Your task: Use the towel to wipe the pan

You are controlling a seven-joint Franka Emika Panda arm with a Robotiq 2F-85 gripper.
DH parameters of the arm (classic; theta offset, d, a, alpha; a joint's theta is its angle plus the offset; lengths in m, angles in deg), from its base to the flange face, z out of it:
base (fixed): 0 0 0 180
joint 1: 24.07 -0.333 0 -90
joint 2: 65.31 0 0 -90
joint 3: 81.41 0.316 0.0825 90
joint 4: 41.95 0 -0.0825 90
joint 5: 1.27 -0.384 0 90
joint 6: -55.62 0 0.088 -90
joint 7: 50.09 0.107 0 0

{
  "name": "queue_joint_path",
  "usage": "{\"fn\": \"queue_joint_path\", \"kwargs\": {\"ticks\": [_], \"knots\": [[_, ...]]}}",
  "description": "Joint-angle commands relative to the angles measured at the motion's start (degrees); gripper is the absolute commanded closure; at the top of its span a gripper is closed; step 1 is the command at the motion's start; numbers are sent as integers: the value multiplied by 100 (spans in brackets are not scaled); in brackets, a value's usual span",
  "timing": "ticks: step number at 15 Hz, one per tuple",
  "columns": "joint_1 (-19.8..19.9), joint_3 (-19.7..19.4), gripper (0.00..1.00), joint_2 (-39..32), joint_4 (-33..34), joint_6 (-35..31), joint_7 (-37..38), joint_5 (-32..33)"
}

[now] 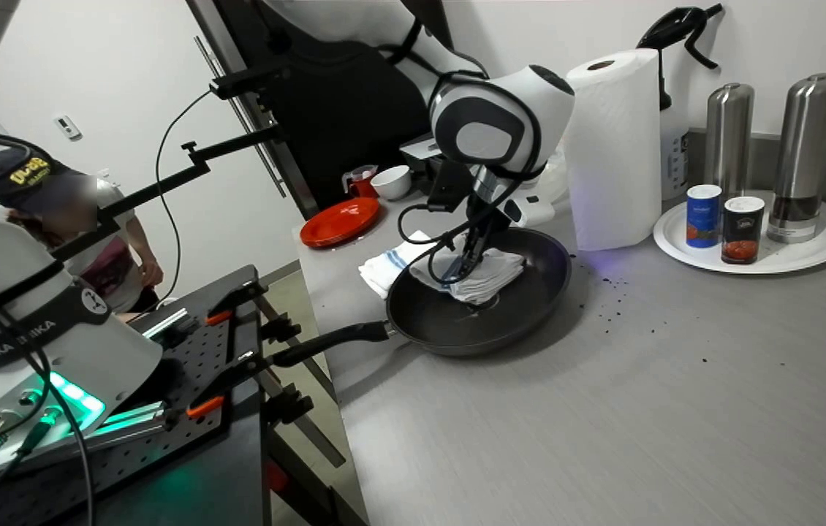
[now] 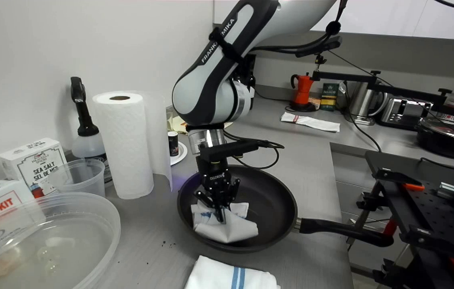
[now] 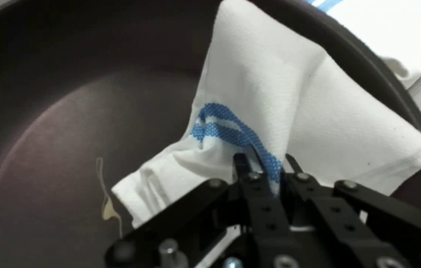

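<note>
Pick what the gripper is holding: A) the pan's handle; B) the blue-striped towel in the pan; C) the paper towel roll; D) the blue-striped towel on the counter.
B: the wrist view shows the gripper shut on a fold of the blue-striped towel inside the pan, while the other towel lies outside it.

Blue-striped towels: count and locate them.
2: a gripped towel between the fingers in the pan, a folded towel on the counter beside the pan. More could be hidden.
</note>
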Motion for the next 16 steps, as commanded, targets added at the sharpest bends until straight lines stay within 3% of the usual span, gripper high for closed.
{"fn": "queue_joint_path", "kwargs": {"ticks": [1, 10, 14, 16], "knots": [[262, 247, 97, -248, 445, 532, -261, -576], [919, 598, 97, -508, 1161, 2284, -723, -1926], [1123, 537, 97, -580, 1415, 3045, -1006, -2643], [979, 249, 97, -445, 1449, 3199, -1125, -2452]]}}
